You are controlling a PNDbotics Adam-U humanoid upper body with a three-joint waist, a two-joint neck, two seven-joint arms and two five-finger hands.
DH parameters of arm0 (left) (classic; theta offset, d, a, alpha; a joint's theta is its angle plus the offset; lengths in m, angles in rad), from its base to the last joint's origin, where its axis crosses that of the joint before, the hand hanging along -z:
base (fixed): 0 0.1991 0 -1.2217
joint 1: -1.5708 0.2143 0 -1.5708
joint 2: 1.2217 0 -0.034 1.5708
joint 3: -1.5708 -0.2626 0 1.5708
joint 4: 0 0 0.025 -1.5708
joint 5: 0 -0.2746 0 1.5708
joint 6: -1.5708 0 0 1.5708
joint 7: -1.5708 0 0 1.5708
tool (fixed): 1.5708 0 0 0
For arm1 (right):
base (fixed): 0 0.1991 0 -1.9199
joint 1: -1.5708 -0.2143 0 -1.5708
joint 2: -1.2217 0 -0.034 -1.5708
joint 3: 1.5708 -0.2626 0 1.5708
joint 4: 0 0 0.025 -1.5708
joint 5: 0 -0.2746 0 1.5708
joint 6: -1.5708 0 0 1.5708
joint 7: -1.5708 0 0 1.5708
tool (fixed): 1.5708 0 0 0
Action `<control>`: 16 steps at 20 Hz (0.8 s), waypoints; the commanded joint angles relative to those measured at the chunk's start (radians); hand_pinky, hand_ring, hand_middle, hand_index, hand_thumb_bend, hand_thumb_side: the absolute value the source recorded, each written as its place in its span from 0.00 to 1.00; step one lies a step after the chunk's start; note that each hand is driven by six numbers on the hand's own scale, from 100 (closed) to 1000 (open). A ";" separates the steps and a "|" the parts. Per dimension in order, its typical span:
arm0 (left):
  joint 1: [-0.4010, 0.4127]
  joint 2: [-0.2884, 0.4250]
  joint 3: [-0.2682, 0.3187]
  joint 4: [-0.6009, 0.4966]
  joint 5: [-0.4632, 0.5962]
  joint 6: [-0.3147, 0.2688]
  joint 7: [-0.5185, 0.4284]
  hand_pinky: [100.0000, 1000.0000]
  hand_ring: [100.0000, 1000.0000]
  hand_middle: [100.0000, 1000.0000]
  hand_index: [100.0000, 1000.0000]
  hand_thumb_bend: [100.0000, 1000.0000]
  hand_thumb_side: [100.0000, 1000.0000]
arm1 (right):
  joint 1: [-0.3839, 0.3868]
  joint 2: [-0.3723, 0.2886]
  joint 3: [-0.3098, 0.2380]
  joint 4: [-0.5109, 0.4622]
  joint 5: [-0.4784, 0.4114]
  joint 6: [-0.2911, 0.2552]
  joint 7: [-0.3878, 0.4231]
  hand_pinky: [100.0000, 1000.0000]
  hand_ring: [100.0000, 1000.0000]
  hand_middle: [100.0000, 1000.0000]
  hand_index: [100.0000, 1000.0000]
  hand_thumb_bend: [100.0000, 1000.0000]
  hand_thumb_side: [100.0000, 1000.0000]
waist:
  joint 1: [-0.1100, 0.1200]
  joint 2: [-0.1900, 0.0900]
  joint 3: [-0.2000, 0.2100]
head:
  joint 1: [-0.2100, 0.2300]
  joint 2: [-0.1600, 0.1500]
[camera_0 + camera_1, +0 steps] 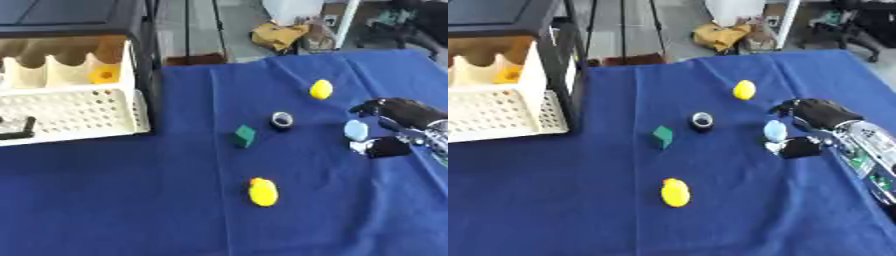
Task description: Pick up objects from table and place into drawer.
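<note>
My right hand point(826, 116) reaches in from the right edge, low over the blue cloth. A pale blue rounded object point(775, 130) lies in the gap between its curved fingers point(787, 106) and its thumb point(800, 148), and neither visibly touches it. On the cloth further left are a black ring point(282, 120), a green cube point(244, 136), a yellow duck point(262, 192) nearer me, and a yellow oval object point(321, 89) farther away. The white perforated drawer point(79, 112) stands pulled out at the left, with a yellow piece point(104, 74) at its back. My left hand does not show.
The drawer comes out of a black cabinet point(70, 17) at the upper left. A dark thing point(17, 127) lies in the drawer at the left edge. The table's far edge point(289, 57) borders floor with clutter and a white post.
</note>
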 commanded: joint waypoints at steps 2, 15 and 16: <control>-0.010 0.004 -0.001 -0.013 -0.010 -0.005 -0.004 0.47 0.72 0.66 0.93 0.02 1.00 | -0.006 -0.029 -0.024 0.011 0.025 0.015 -0.032 0.62 0.84 0.71 0.91 0.24 0.77 | -0.001 -0.015 0.003 | -0.009 -0.017; -0.007 -0.008 -0.006 -0.013 -0.021 0.001 -0.007 0.46 0.72 0.66 0.92 0.02 1.00 | -0.016 -0.030 -0.019 0.019 0.015 0.007 -0.021 0.61 0.84 0.68 0.88 0.17 0.76 | 0.004 -0.008 -0.003 | -0.015 -0.015; -0.007 -0.008 -0.007 -0.013 -0.021 -0.001 -0.006 0.46 0.72 0.66 0.92 0.02 1.00 | -0.016 -0.028 -0.019 0.023 0.015 0.008 -0.020 0.61 0.84 0.68 0.88 0.17 0.77 | 0.004 -0.007 -0.002 | -0.017 -0.017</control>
